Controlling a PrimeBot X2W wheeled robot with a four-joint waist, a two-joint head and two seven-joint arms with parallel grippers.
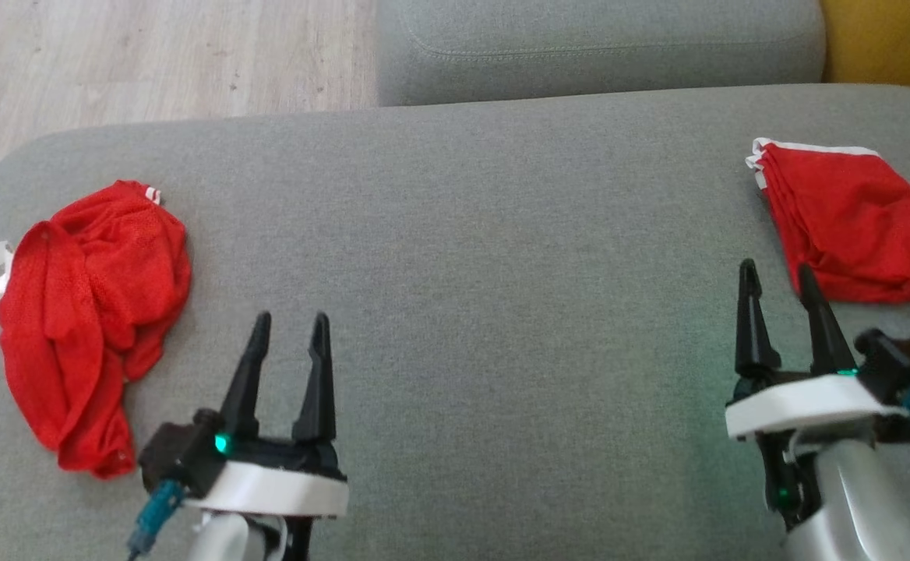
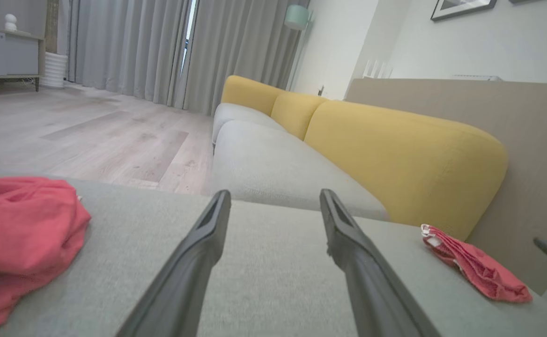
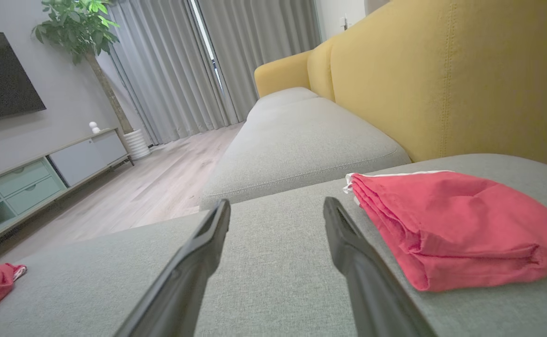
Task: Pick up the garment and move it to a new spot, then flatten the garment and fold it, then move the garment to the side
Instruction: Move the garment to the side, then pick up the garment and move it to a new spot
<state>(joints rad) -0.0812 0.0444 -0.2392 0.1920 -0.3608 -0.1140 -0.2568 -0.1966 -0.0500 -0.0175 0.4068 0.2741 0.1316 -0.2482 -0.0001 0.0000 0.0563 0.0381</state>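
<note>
While my left gripper (image 1: 291, 318) and right gripper (image 1: 777, 267) both hang open and empty over the grey cushion (image 1: 502, 273), the crumpled red garment (image 1: 89, 312) lies just left of the left one, its long axis roughly parallel to those fingers. That arm is nearer, so I'd reach with it. A folded red garment (image 1: 852, 226) sits just beside the right one.
</note>
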